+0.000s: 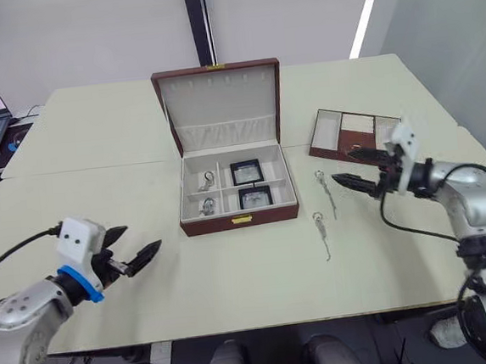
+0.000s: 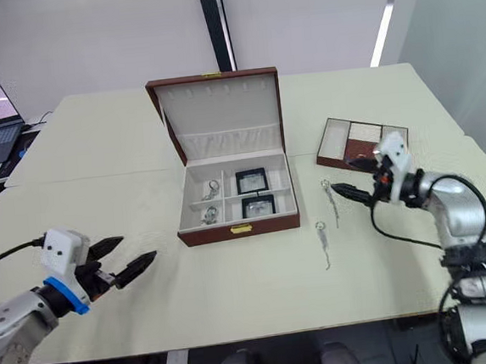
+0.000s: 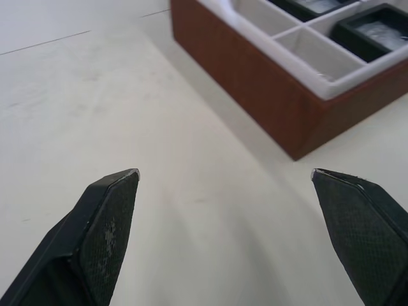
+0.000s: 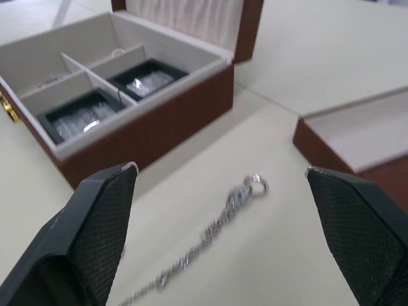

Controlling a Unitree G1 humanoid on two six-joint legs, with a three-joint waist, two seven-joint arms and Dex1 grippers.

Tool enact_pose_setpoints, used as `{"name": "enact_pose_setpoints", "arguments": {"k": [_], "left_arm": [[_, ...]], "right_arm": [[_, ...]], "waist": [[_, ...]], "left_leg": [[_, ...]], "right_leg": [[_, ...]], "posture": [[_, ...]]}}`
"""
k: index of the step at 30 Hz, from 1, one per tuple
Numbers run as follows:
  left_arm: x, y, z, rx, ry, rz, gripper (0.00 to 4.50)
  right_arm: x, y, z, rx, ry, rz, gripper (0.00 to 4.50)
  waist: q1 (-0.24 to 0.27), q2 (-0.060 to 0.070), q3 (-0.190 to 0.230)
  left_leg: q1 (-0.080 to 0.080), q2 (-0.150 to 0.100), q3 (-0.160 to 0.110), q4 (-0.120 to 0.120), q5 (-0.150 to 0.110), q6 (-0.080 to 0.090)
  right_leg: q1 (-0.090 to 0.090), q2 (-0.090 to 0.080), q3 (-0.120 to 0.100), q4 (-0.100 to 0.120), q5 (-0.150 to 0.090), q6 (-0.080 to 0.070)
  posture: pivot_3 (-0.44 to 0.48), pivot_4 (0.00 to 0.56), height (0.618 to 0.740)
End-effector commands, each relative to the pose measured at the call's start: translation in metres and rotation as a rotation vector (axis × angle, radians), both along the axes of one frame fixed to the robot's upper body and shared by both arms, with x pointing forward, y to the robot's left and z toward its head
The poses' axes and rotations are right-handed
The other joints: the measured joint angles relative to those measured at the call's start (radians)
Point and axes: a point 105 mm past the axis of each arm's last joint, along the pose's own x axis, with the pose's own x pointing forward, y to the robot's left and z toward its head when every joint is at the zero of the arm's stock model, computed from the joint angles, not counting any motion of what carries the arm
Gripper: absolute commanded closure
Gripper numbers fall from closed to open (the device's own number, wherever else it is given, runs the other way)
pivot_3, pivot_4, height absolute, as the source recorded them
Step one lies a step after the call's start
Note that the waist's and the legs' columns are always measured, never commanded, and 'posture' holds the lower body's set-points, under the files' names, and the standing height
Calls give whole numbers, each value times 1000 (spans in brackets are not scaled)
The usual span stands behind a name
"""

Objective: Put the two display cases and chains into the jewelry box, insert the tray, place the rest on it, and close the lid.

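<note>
Nearest the camera, the left end effector (image 1: 135, 251) hovers open over the worktop (image 1: 236, 293), off the jewelry box's (image 1: 239, 219) front-left corner. Both display cases (image 1: 247, 172) already sit in the box's right compartments. Two chains (image 1: 325, 192) lie on the worktop just right of the box, the tray (image 1: 341, 132) beyond them. Insertion and lid remain. Right end effector (image 1: 354, 165), open and empty, hangs just right of the farther chain.
</note>
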Motion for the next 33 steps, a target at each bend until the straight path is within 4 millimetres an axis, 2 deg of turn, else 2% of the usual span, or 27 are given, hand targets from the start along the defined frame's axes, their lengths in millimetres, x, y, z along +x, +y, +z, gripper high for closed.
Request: {"name": "enact_pose_setpoints", "arguments": {"k": [1,6,13,33], "left_arm": [[3,17,12,43,-34,23,0],[3,35,14,69,-32,61,0],[0,47,18,87,-69,115,0],[-2,41,22,83,-97,122,0]], "right_arm": [[-16,-14,8,-31,-51,-20,7],[-31,-39,-3,-57,-27,-86,7],[-36,-60,-13,-79,3,-151,7],[-28,-62,-7,-82,0,-145,7]], "waist": [[-2,0,0],[0,0,0],[1,0,0],[1,0,0]], "left_leg": [[0,0,0,0,0,0],[0,0,0,0,0,0],[0,0,0,0,0,0],[0,0,0,0,0,0]], "right_leg": [[0,0,0,0,0,0],[0,0,0,0,0,0],[1,0,0,0,0,0],[1,0,0,0,0,0]], "posture": [[0,150,740],[0,150,740],[0,150,740],[0,150,740]]}}
